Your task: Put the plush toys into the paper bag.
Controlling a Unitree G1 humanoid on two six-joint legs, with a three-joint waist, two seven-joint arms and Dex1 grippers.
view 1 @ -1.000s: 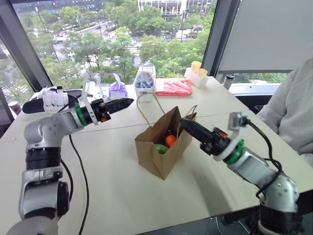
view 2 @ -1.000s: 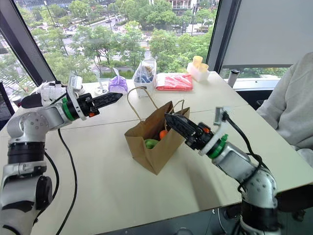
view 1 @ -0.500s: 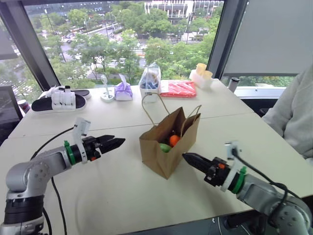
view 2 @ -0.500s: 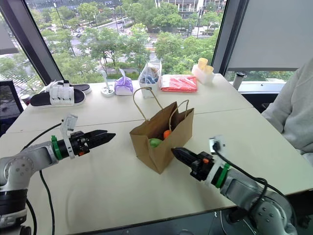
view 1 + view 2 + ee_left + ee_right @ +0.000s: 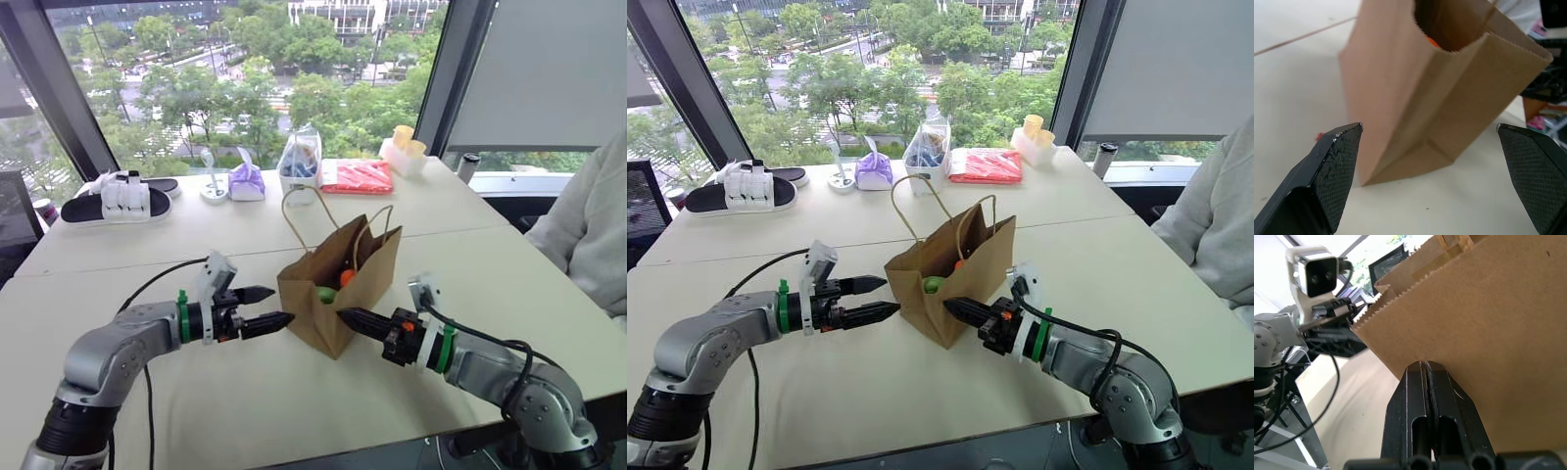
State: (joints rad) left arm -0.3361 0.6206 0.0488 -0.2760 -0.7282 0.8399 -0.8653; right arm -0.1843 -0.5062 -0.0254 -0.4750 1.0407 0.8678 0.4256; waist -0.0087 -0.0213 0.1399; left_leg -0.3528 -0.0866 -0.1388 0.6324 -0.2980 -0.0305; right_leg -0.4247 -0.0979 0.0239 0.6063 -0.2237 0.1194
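The brown paper bag (image 5: 338,289) stands open on the table's middle, its handles up. Inside it lie the plush toys, an orange one (image 5: 346,278) and a green one (image 5: 325,294), both partly hidden by the bag's wall. My left gripper (image 5: 282,304) hovers just left of the bag, open, with the bag (image 5: 1440,93) in front of its spread fingers (image 5: 1334,161). My right gripper (image 5: 340,313) is shut on nothing. Its tip (image 5: 1425,364) sits at the bag's near side wall (image 5: 1488,318); whether it touches I cannot tell.
Along the far table edge lie a black and white sandal (image 5: 118,201), a purple pouch (image 5: 246,182), a clear plastic bag (image 5: 299,162), a red packet (image 5: 355,176) and yellow cups (image 5: 402,145). A person's grey sleeve (image 5: 588,225) is at the right.
Both arms sank and closed in on the bag. The left gripper came right to the bag's side, still open. The right gripper's fingers shut and its tip reached the bag's wall.
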